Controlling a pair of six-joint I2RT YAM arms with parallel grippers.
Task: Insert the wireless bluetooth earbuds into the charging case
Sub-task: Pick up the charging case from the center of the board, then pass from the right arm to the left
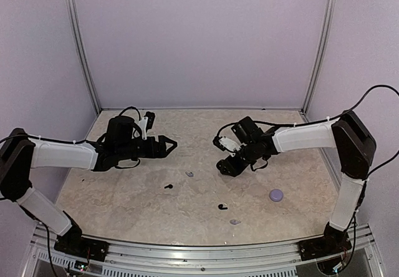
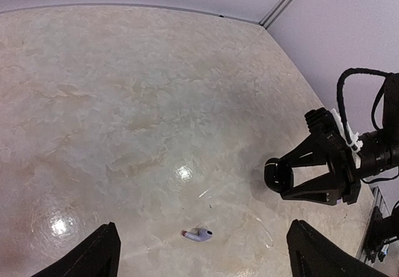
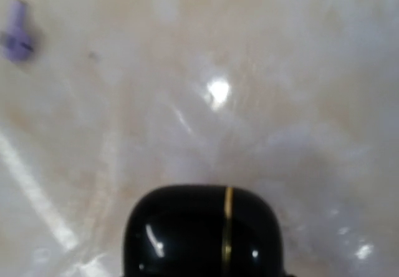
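My left gripper [image 1: 169,145] is open and empty above the table. In the left wrist view its fingertips [image 2: 103,252] frame a lavender earbud [image 2: 198,234] lying on the table, which also shows in the top view [image 1: 189,174]. My right gripper [image 1: 224,163] is shut on a glossy black charging case [image 3: 202,230] with a gold seam, closed, held just above the table; the case also shows in the left wrist view [image 2: 278,174]. A black earbud [image 1: 168,186] lies left of centre and another black earbud [image 1: 222,207] lies nearer the front. A second lavender earbud [image 1: 235,221] lies near the front edge.
A round lavender case [image 1: 275,195] sits on the table at the right, below the right forearm. Pale walls with metal corner posts [image 1: 84,52] close in the marbled table [image 1: 124,196] on three sides.
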